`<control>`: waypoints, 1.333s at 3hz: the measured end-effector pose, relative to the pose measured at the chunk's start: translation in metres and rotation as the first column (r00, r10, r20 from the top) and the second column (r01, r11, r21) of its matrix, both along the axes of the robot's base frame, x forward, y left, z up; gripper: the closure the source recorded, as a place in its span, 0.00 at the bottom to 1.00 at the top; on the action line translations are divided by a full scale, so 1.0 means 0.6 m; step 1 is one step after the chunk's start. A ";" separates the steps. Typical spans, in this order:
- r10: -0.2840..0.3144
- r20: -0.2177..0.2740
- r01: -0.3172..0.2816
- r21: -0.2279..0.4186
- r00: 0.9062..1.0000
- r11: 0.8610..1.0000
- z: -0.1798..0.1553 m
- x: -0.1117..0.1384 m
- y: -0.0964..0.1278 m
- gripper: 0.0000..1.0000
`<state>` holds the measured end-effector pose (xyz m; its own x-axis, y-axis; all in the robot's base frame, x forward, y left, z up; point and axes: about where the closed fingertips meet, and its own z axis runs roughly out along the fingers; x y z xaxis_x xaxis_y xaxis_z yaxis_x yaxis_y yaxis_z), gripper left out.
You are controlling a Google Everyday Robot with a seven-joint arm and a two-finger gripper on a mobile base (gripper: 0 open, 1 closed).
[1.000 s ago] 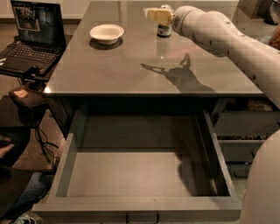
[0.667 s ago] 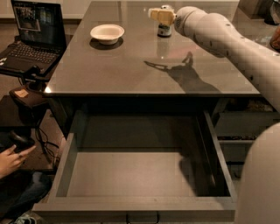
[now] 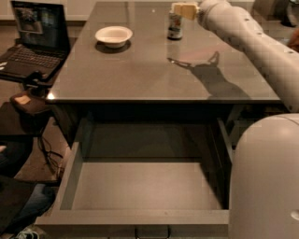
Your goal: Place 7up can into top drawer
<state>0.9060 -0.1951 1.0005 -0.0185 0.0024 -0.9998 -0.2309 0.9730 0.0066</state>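
The 7up can (image 3: 174, 27) stands upright on the grey counter (image 3: 140, 70) near its far edge, green and white with a silver top. My gripper (image 3: 183, 9) is at the top of the view, just above and slightly right of the can's top, with the pale arm (image 3: 247, 42) reaching in from the right. The top drawer (image 3: 140, 186) is pulled out wide below the counter's front edge. Its flat grey floor is bare and its front wall (image 3: 135, 218) is nearest the camera.
A white bowl (image 3: 113, 35) sits on the counter left of the can. An open laptop (image 3: 32, 28) rests on a side stand at the left, with cables below. The robot's pale body (image 3: 266, 177) fills the lower right, beside narrower drawers (image 3: 236, 126).
The gripper stays at the can's top, with only a small shift. The can has not moved. A person's hand seen at the left edge has drawn back.
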 end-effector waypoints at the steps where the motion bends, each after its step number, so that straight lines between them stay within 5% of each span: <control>1: 0.001 -0.002 -0.001 0.000 1.000 1.000 -0.002 0.000 0.001 0.00; 2: 0.023 0.071 -0.024 0.014 0.997 1.000 -0.022 0.089 0.014 0.00; 4: 0.071 0.081 -0.071 -0.013 0.994 0.997 -0.038 0.131 0.047 0.00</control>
